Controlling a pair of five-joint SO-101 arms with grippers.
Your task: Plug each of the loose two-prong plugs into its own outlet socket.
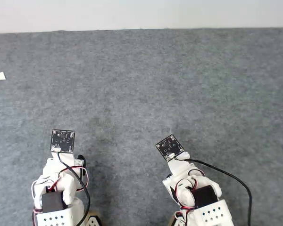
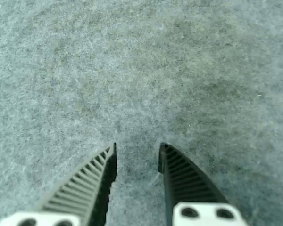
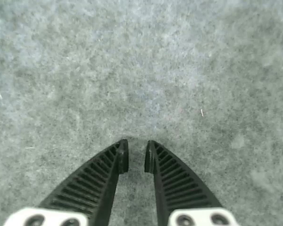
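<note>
my left gripper hangs over the grey felt mat, fingers spread, nothing between them. my right gripper is only narrowly parted, pinching nothing, above the same felt.

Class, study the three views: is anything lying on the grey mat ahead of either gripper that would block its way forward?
Nothing visible does. Bare grey mat lies ahead of the left gripper and the right gripper. Two small white scraps sit by the mat's far left edge, well aside from both.
</note>
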